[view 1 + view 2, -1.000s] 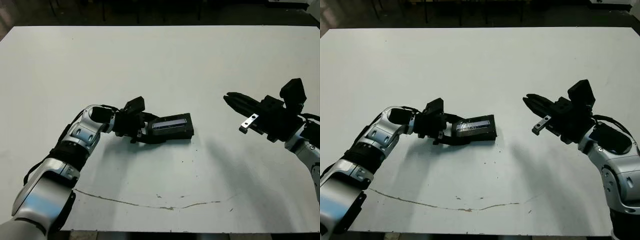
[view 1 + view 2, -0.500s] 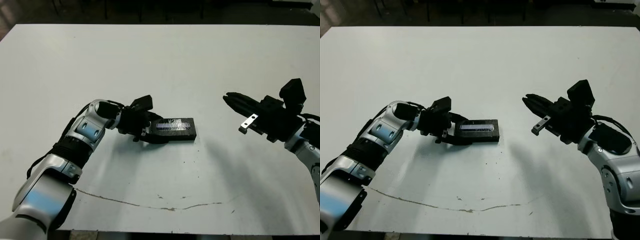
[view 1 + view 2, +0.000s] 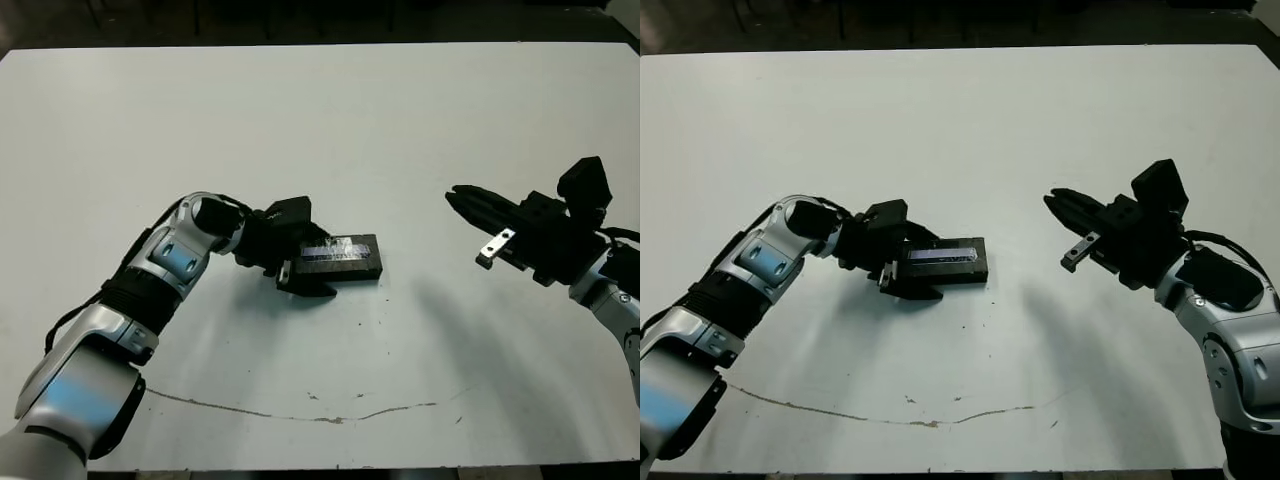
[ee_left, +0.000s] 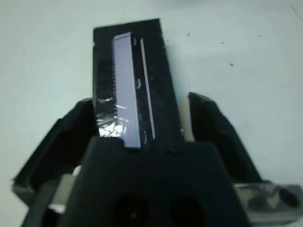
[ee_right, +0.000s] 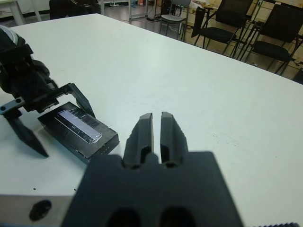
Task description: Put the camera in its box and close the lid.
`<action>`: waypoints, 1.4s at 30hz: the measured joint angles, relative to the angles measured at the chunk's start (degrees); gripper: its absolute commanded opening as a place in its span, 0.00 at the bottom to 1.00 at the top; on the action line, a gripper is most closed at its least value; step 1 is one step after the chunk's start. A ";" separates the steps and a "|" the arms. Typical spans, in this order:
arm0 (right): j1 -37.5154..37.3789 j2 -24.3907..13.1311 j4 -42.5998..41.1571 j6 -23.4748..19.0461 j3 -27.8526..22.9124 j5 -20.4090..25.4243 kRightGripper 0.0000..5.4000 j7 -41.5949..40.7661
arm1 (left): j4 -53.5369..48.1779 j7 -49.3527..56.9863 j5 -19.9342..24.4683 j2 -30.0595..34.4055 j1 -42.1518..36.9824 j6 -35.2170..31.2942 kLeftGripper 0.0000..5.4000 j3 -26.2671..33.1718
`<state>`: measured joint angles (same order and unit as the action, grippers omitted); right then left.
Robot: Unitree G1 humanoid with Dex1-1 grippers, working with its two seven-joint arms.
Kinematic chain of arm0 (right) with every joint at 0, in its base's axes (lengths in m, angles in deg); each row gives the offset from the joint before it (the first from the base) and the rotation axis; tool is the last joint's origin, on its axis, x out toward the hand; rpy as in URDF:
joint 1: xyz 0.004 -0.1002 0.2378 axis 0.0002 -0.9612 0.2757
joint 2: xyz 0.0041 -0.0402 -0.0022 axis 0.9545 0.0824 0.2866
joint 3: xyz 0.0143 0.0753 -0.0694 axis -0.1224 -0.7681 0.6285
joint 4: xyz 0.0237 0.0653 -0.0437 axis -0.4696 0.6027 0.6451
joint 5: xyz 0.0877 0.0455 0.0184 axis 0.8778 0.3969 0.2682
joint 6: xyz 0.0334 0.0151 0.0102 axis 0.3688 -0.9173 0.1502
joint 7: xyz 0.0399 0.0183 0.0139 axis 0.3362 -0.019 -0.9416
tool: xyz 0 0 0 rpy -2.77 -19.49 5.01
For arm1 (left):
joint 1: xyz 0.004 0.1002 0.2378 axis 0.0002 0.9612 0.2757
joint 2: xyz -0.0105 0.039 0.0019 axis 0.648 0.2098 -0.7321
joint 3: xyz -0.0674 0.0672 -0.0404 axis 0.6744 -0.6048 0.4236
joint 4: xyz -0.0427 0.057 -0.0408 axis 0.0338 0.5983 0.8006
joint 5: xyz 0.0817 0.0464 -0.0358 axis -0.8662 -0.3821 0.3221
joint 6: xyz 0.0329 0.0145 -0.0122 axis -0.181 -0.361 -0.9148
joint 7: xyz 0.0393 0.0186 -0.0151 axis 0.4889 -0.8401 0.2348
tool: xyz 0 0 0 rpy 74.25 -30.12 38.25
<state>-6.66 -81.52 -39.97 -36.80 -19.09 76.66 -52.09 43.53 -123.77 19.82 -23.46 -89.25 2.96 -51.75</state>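
**Box looks closed, left gripper just hanging around it**

So the white table [image 3: 420,120] is basically bare apart from the two arms and one black package a bit left of centre. That package is the box [image 3: 372,270] with the lid [image 3: 342,250] sitting flat on top, pale strip facing up. I can't see the camera anywhere, so my guess is it's inside, but the pictures don't prove that. If so, the job is pretty much done, maybe a last press to seat the lid and then back off.

Left arm reaches in from the near left, elbow bent, wrist pointed right at the box's left end. The left gripper [image 3: 305,272] is spread wide, one finger on each side of that end, and in the wrist view there's a gap on the right side, so it isn't gripping anything.

Right arm is well off to the right, held above the table, pointing left. The right gripper [image 5: 156,135] is pinched almost together with nothing in it.
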 measured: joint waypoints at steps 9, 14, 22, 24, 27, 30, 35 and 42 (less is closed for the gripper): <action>0.04 0.00 0.02 -0.02 0.05 0.25 0.00 0.00 | 1.16 1.10 2.14 7.75 4.33 7.30 1.00 4.79; 0.07 0.01 0.11 -0.02 0.09 0.72 0.00 -0.09 | 1.44 2.17 3.11 11.66 7.23 11.29 1.00 7.23; 0.11 0.01 -0.01 -0.02 0.39 0.74 0.00 -0.07 | -6.69 1.43 8.79 22.30 19.20 9.46 1.00 15.13; 0.11 0.01 -0.08 -0.18 0.56 0.74 0.00 -0.04 | -10.58 1.72 9.73 25.13 21.82 5.04 1.00 17.41; 0.19 0.04 -0.23 -0.34 0.77 0.72 0.00 0.08 | -21.28 10.59 11.15 25.71 28.10 -4.45 0.97 23.41; 0.23 0.14 -0.19 -0.33 0.85 0.68 0.00 0.68 | -33.05 25.60 14.12 18.18 31.87 -9.48 0.89 29.62; 0.27 0.47 -0.13 -0.36 1.32 0.54 0.00 2.09 | -49.83 46.52 16.70 -0.28 32.58 -15.13 0.71 28.13; 0.36 0.89 -0.07 -0.33 2.08 0.24 0.00 3.41 | -56.59 59.93 14.73 -13.40 27.05 -25.92 0.46 17.30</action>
<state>-6.30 -80.63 -40.05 -37.14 -17.01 76.90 -48.68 -13.06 -63.84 34.55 -36.86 -62.20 -22.95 -34.45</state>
